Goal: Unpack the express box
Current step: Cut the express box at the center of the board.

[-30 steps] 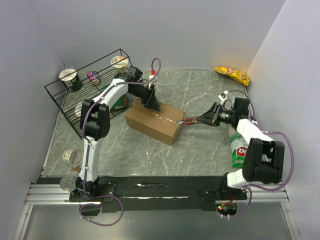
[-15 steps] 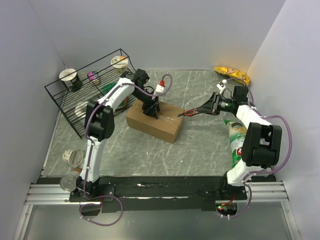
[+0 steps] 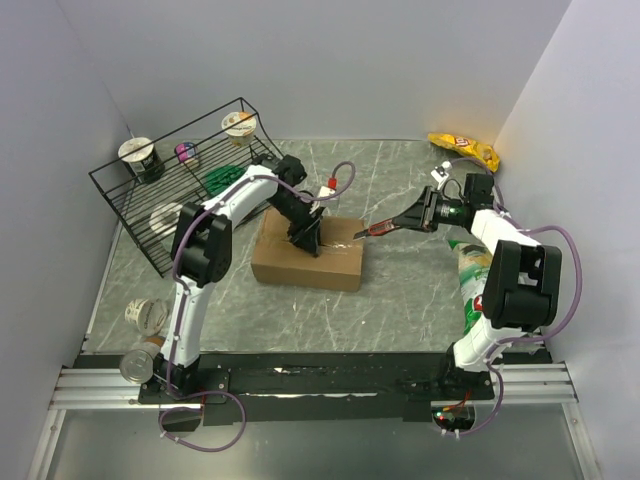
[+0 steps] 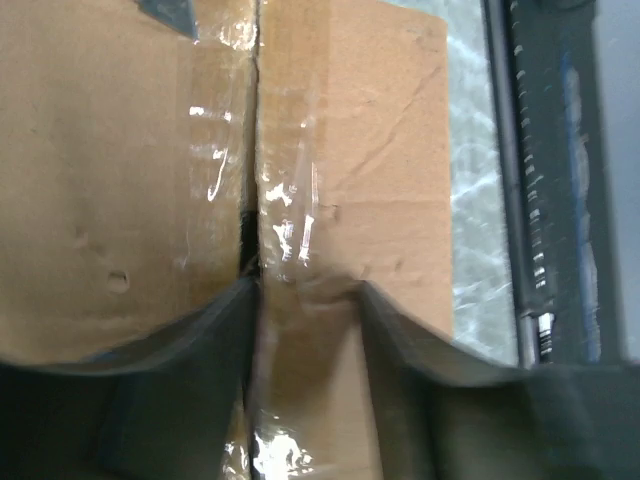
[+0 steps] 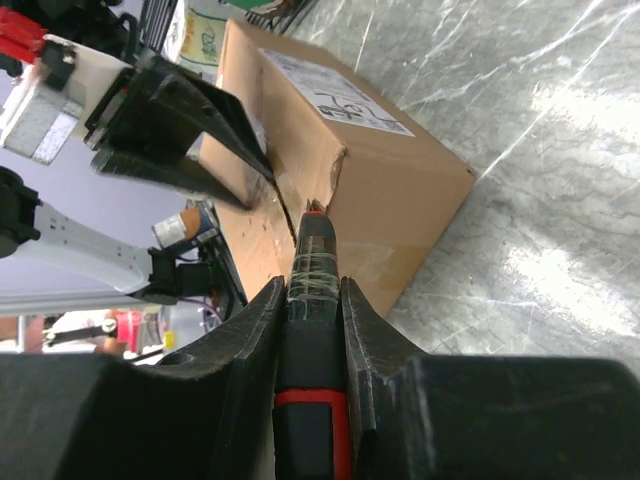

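The express box [image 3: 300,262], a brown carton with a clear-taped centre seam, lies in the middle of the table. My left gripper [image 3: 308,236] rests on its top. In the left wrist view its jaws stand apart, and the fingertips [image 4: 372,305] bracket a strip of flap beside the seam [image 4: 255,190] of the express box [image 4: 350,150]. My right gripper [image 3: 418,214] is shut on a black-and-red cutter [image 3: 372,229]. The cutter [image 5: 312,340] points at the seam on the near end of the express box [image 5: 390,190], close to the cardboard. The right gripper [image 5: 312,285] clamps the cutter's handle.
A black wire rack [image 3: 130,205] with several cups stands at the back left. Two cups [image 3: 146,315] sit near the left front edge. A yellow snack bag [image 3: 463,149] lies at the back right, and a green-and-white bag [image 3: 472,285] lies under the right arm.
The box has swung round so its long side runs nearly parallel to the front edge. The left gripper shifted slightly towards the front on its top. The right arm has stayed roughly in place, with the cutter still at the box's end.
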Controlling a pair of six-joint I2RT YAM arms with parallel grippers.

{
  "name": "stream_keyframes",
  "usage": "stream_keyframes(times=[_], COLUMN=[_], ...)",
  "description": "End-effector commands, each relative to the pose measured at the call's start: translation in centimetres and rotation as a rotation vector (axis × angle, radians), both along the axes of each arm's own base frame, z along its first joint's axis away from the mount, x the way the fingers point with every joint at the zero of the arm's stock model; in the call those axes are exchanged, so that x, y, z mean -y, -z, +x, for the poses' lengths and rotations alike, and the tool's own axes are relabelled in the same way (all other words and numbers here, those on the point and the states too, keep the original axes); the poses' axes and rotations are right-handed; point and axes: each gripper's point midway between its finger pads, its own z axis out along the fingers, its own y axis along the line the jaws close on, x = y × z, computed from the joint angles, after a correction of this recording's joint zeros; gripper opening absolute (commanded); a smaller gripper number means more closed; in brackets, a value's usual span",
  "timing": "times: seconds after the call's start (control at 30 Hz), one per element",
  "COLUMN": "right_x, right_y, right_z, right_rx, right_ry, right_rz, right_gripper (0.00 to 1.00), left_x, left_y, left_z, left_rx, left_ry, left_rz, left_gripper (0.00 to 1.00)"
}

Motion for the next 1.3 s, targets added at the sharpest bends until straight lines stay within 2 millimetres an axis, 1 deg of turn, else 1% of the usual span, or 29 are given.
stream_keyframes(times=[0.0, 0.03, 0.13, 0.17, 0.2, 0.23, 0.3, 0.33, 0.37, 0.4, 0.47, 0.5, 0.53, 0.57, 0.6, 0.63, 0.67, 0.77, 0.87, 0.9, 1.03, 1.13, 1.17, 1.2, 1.23, 1.27], right_x=[0.5, 0.5, 0.4, 0.4, 0.4, 0.4, 0.3, 0.2, 0.1, 0.2, 0.2, 0.1, 0.2, 0.2, -0.1, -0.3, -0.4, -0.7, -0.9, -1.0, -1.0, -0.9, -1.0, -0.9, -0.9, -1.0], right_y=[0.2, 0.2, -0.1, -0.2, -0.2, -0.3, -0.5, -0.7, -1.1, -0.7, -1.0, -0.3, -0.5, -0.7, -0.2, -0.2, 0.4, 0.9, 1.2, 1.2, 1.1, 0.6, 0.8, 0.7, 0.7, 0.9], right_z=[2.0, 2.0, 1.8, 1.7, 1.6, 1.5, 1.1, 0.9, 0.7, 0.2, 0.0, -0.5, -0.2, -0.1, -0.6, -0.7, -0.9, -1.8, -2.7, -3.1, -4.1, -4.9, -5.3, -5.6, -6.0, -6.6], right_rx=[0.083, 0.083, 0.092, 0.095, 0.091, 0.096, 0.105, 0.109, 0.123, 0.112, 0.126, 0.11, 0.12, 0.133, 0.11, 0.091, 0.055, 0.017, 0.012, -0.016, -0.022, -0.019, -0.03, -0.034, -0.045, -0.064], right_ry=[0.018, 0.015, 0.009, 0.003, 0.003, 0.001, -0.007, -0.017, -0.019, -0.014, 0.004, 0.015, 0.037, 0.053, 0.056, 0.056, 0.051, 0.027, -0.015, -0.024, -0.046, -0.049, -0.05, -0.05, -0.051, -0.053], right_rz=[-0.082, -0.08, -0.082, -0.079, -0.078, -0.079, -0.072, -0.069, -0.069, -0.07, -0.068, -0.059, -0.05, -0.047, -0.029, -0.012, -0.002, 0.024, 0.022, 0.029, 0.019, 0.019, 0.024, 0.029, 0.033, 0.047], right_gripper=[0.0, 0.0, 0.0, 0.0, 0.0, 0.0, 0.0, 0.0, 0.0, 0.0, 0.0, 0.0, 0.0, 0.0, 0.0, 0.0, 0.0, 0.0, 0.0, 0.0, 0.0, 0.0, 0.0, 0.0, 0.0, 0.0], left_x=[0.6, 0.7, 0.9, 1.1, 1.3, 1.4, 1.9, 1.7, 1.8, 2.1, 1.8, 1.9, 1.7, 1.6, 1.6, 1.6, 1.5, 1.4, 1.3, 1.3, 1.2, 1.0, 1.0, 1.0, 0.9, 1.1], left_y=[2.0, 2.1, 2.9, 3.1, 3.3, 3.5, 2.5, 2.3, 1.9, 1.1, 0.3, -0.2, -0.4, -0.5, -0.5, -0.6, -0.6, -0.8, -1.1, -1.1, -1.4, -1.6, -1.6, -1.6, -1.8, -1.8], left_z=[-4.7, -4.7, -4.5, -4.2, -4.0, -3.8, -3.2, -2.7, -2.3, -2.0, -1.1, -0.9, -0.6, -0.5, -0.5, -0.5, -0.6, -0.5, 0.1, 0.2, 1.3, 2.6, 2.9, 3.8, 3.9, 4.7], left_rx=[-0.263, -0.274, -0.283, -0.292, -0.303, -0.326, -0.353, -0.373, -0.384, -0.42, -0.464, -0.483, -0.486, -0.482, -0.475, -0.47, -0.467, -0.439, -0.413, -0.417, -0.389, -0.361, -0.357, -0.34, -0.335, -0.311], left_ry=[-0.005, -0.011, -0.011, -0.018, -0.025, -0.042, -0.061, -0.082, -0.094, -0.11, -0.149, -0.157, -0.164, -0.163, -0.159, -0.157, -0.156, -0.144, -0.148, -0.154, -0.177, -0.209, -0.218, -0.237, -0.249, -0.266], left_rz=[0.102, 0.107, 0.108, 0.108, 0.11, 0.113, 0.062, 0.042, 0.018, -0.027, -0.063, -0.091, -0.106, -0.114, -0.121, -0.126, -0.13, -0.15, -0.163, -0.161, -0.18, -0.189, -0.193, -0.207, -0.207, -0.216], left_gripper=[0.68, 0.76, 0.74, 0.72, 0.67, 0.53, 0.37, 0.13, 0.01, 0.01, 0.01, 0.01, 0.01, 0.01, 0.01, 0.01, 0.01, 0.01, 0.01, 0.01, 0.01, 0.01, 0.01, 0.01, 0.01, 0.01])
